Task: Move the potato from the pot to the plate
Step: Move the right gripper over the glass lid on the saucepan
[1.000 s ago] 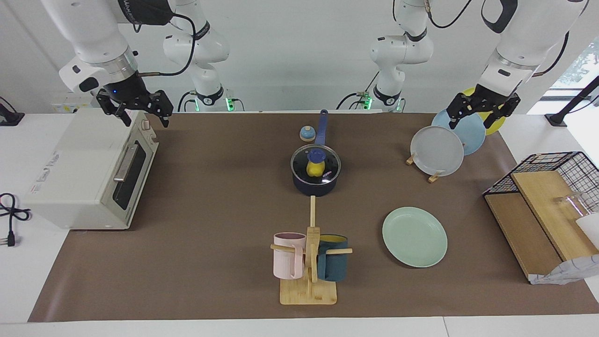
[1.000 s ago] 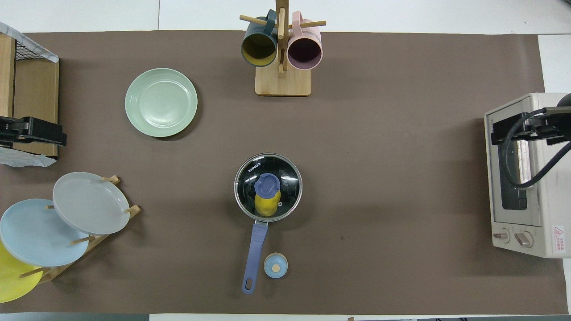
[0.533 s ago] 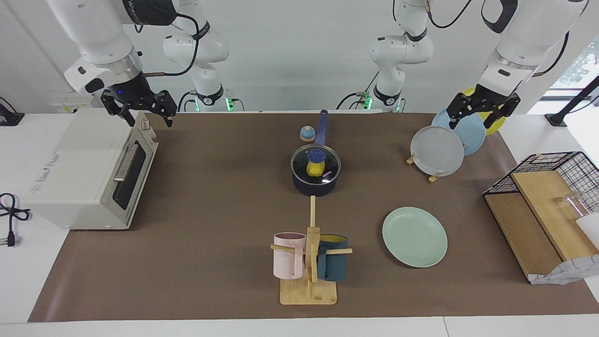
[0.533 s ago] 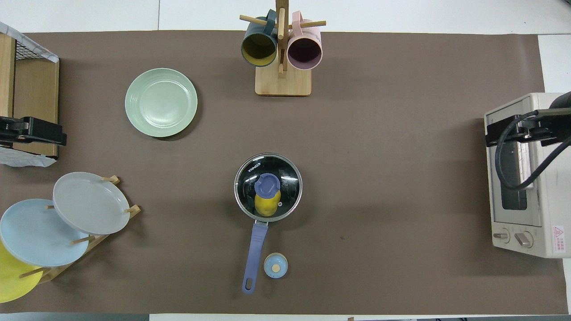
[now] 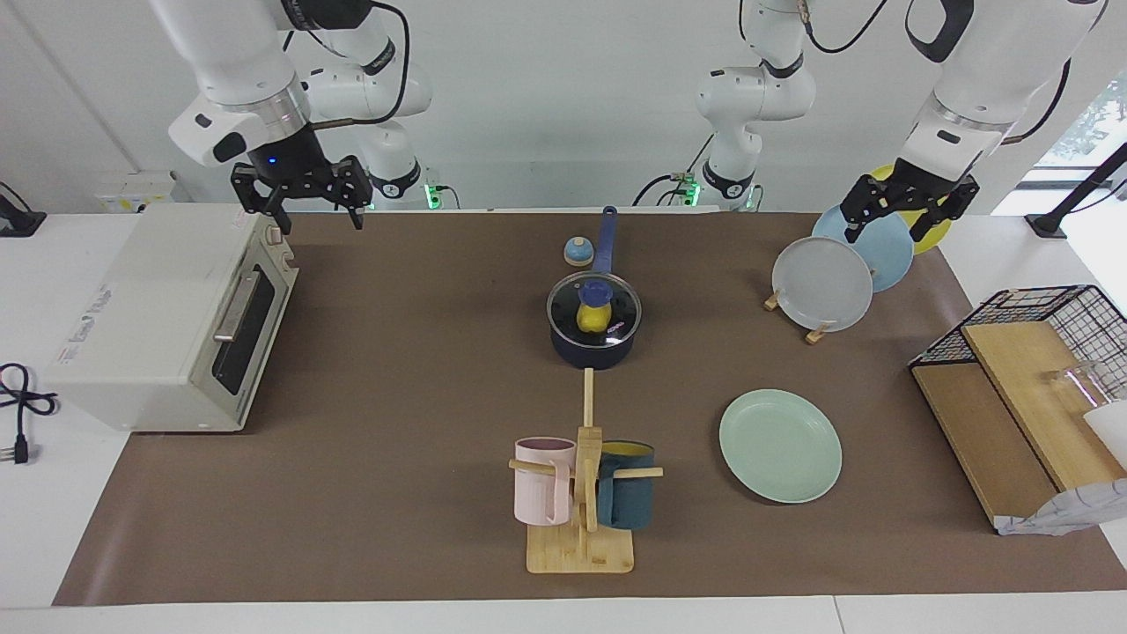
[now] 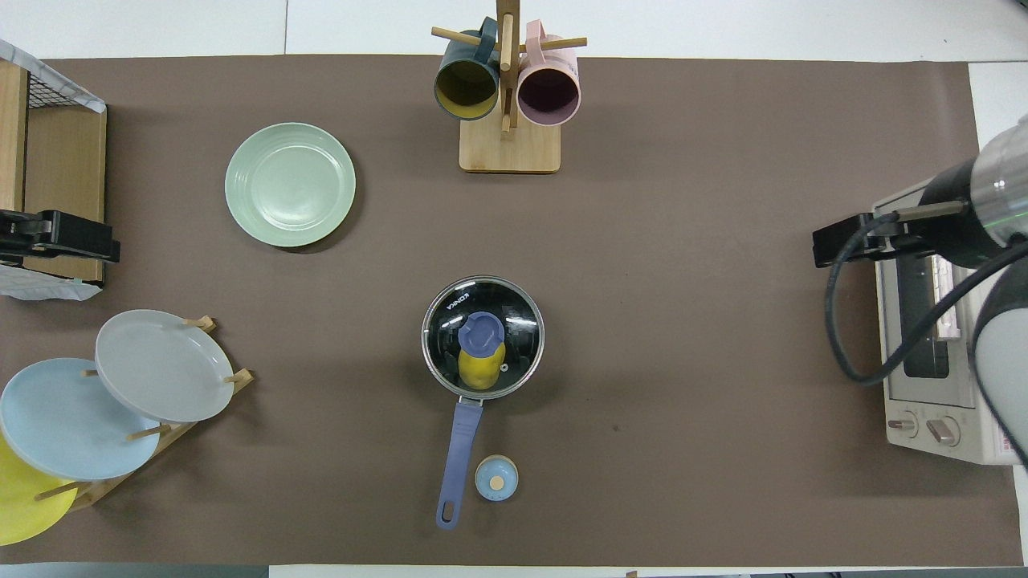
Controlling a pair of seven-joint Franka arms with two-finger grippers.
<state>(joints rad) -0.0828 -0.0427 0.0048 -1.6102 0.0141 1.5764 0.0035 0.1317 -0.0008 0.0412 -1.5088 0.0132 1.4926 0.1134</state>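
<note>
The dark navy pot (image 5: 592,354) stands mid-table with its long blue handle (image 6: 460,445) pointing toward the robots. A glass lid with a blue knob (image 5: 596,290) covers it. The yellow potato (image 5: 592,320) lies inside and shows through the lid, also in the overhead view (image 6: 480,369). The mint-green plate (image 5: 780,446) lies bare, farther from the robots and toward the left arm's end (image 6: 290,184). My right gripper (image 5: 311,211) is open and empty, up in the air over the mat's edge beside the toaster oven. My left gripper (image 5: 889,227) is open and empty, up in the air near the plate rack.
A white toaster oven (image 5: 167,317) stands at the right arm's end. A wooden mug tree (image 5: 581,493) with a pink and a teal mug stands farther out than the pot. A rack of grey, light blue and yellow plates (image 5: 823,283), a wire basket (image 5: 1048,326) and a small blue timer (image 5: 577,253) are also here.
My right gripper has moved from over the toaster oven toward the middle of the table. The left arm, pot, potato and plate have not moved.
</note>
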